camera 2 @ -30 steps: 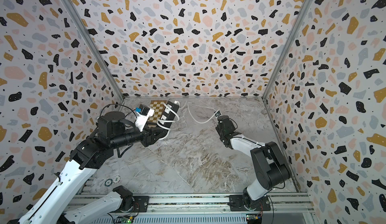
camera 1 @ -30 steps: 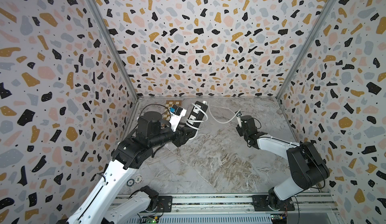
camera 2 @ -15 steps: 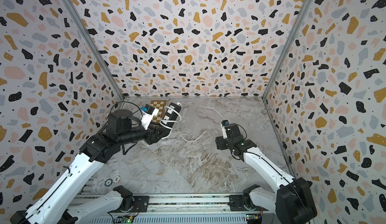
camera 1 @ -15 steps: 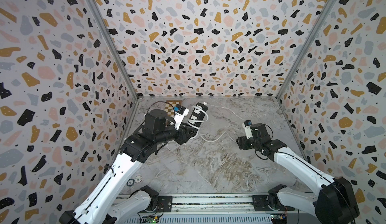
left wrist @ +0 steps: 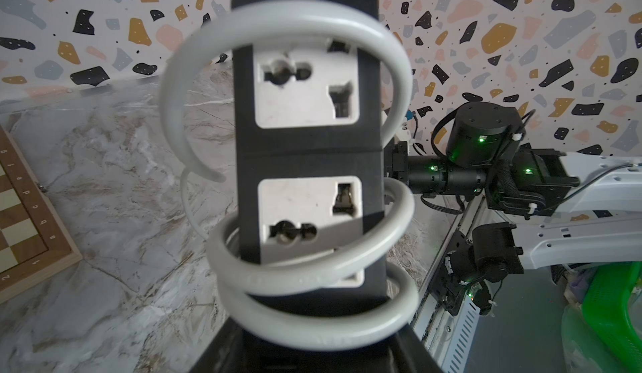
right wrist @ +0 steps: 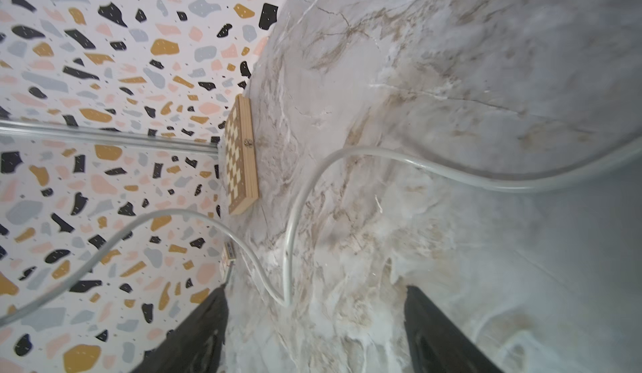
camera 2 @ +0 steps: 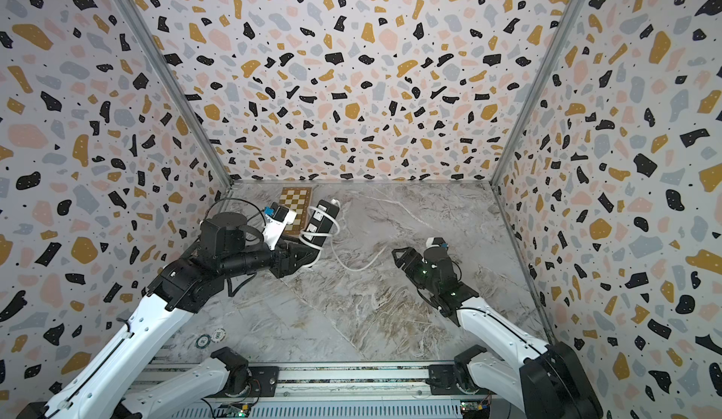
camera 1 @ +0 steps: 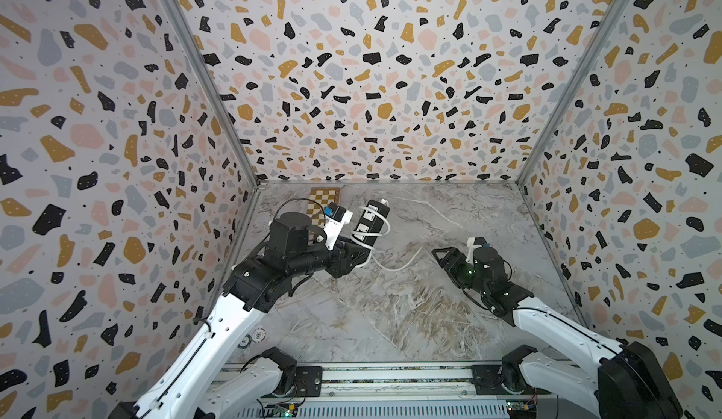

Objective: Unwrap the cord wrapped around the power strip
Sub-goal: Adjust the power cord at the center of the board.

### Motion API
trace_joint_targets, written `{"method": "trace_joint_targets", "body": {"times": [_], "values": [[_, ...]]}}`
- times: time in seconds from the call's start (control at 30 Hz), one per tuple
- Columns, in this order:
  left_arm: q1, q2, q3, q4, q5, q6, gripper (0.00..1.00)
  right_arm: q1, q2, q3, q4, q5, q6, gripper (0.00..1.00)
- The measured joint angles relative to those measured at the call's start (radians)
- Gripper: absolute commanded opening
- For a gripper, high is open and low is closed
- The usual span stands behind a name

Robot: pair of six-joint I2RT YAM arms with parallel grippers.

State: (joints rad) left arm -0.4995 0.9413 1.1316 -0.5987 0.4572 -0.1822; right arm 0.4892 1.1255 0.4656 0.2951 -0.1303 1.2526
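The power strip (camera 1: 371, 221) (camera 2: 322, 221) is a black bar with two white socket faces, held tilted above the table's back left. My left gripper (camera 1: 357, 256) (camera 2: 308, 256) is shut on its lower end. The left wrist view shows the strip (left wrist: 305, 152) close up, with a few loose loops of the white cord (left wrist: 312, 279) around it. A free length of cord (camera 1: 398, 268) (camera 2: 359, 268) lies on the table, curving towards my right gripper (camera 1: 440, 256) (camera 2: 399, 255). That gripper (right wrist: 316, 294) is open and holds nothing; the cord (right wrist: 382, 152) lies just beyond its fingertips.
A chequered board (camera 1: 324, 201) (camera 2: 297, 201) lies flat at the back left, behind the strip. Two poker chips (camera 1: 254, 337) (camera 2: 211, 338) sit near the front left edge. Patterned walls close off three sides. A green basket (left wrist: 611, 312) stands outside the cell.
My right gripper let go of the cord, opened and drew back from the back centre towards the front. The freed cord dropped onto the table. The left arm shifted the strip slightly.
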Motion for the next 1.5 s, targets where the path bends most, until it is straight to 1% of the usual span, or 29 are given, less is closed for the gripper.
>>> {"method": "trace_joint_targets", "body": {"times": [0.1,0.2,0.27,0.37,0.43,0.47,0.53,0.63,0.67,0.77,0.8,0.83,0.93,1.03,1.1,1.2,1.3,1.4,1.47,1.5], "values": [[0.0,-0.006,-0.009,0.003,0.016,-0.014,0.0,0.024,0.131,0.013,0.105,0.02,0.068,0.71],[0.0,-0.009,-0.014,0.002,0.028,-0.021,0.0,0.046,0.27,0.031,0.212,0.032,0.127,0.58],[0.0,-0.013,-0.014,0.002,0.033,-0.021,0.0,0.054,0.364,0.046,0.291,0.035,0.163,0.51],[0.0,-0.022,-0.014,0.001,0.037,-0.021,0.0,0.06,0.485,0.082,0.385,0.038,0.196,0.47],[0.0,-0.028,-0.015,0.0,0.04,-0.021,0.0,0.061,0.536,0.112,0.417,0.041,0.201,0.41],[0.0,-0.031,-0.015,0.0,0.042,-0.021,0.0,0.061,0.556,0.13,0.427,0.045,0.202,0.39],[0.0,-0.035,-0.02,0.002,0.049,-0.021,0.0,0.061,0.579,0.156,0.443,0.055,0.196,0.39],[0.0,-0.045,-0.034,-0.002,0.056,-0.021,0.0,0.061,0.608,0.193,0.452,0.071,0.19,0.44],[0.0,-0.048,-0.038,-0.002,0.056,-0.02,0.0,0.061,0.622,0.205,0.457,0.075,0.19,0.42],[0.0,-0.055,-0.043,-0.007,0.057,-0.02,0.0,0.061,0.673,0.227,0.48,0.076,0.198,0.1],[0.0,-0.056,-0.043,-0.006,0.058,-0.02,0.0,0.06,0.69,0.229,0.491,0.076,0.2,0.03],[0.0,-0.057,-0.043,-0.006,0.058,-0.02,0.0,0.058,0.703,0.229,0.494,0.075,0.199,0.0],[0.0,-0.061,-0.043,-0.009,0.061,-0.019,0.0,0.031,0.719,0.241,0.47,0.044,0.176,0.0],[0.0,-0.069,-0.043,-0.019,0.067,-0.016,0.0,-0.048,0.713,0.317,0.357,-0.006,0.088,0.0],[0.0,-0.08,-0.043,-0.024,0.078,-0.017,0.0,-0.119,0.7,0.42,0.218,-0.028,-0.029,0.0],[0.0,-0.1,-0.058,0.005,0.105,-0.035,0.0,-0.198,0.676,0.579,0.021,-0.038,-0.201,0.0],[0.0,-0.107,-0.08,0.041,0.135,-0.059,0.0,-0.261,0.66,0.713,-0.11,-0.039,-0.337,0.0],[0.0,-0.103,-0.095,0.066,0.154,-0.074,0.0,-0.306,0.648,0.748,-0.156,-0.054,-0.404,0.0],[0.0,-0.101,-0.098,0.076,0.163,-0.079,0.0,-0.322,0.653,0.733,-0.168,-0.069,-0.42,0.0],[0.0,-0.1,-0.1,0.084,0.166,-0.081,0.0,-0.326,0.66,0.715,-0.167,-0.082,-0.423,0.02]]}}
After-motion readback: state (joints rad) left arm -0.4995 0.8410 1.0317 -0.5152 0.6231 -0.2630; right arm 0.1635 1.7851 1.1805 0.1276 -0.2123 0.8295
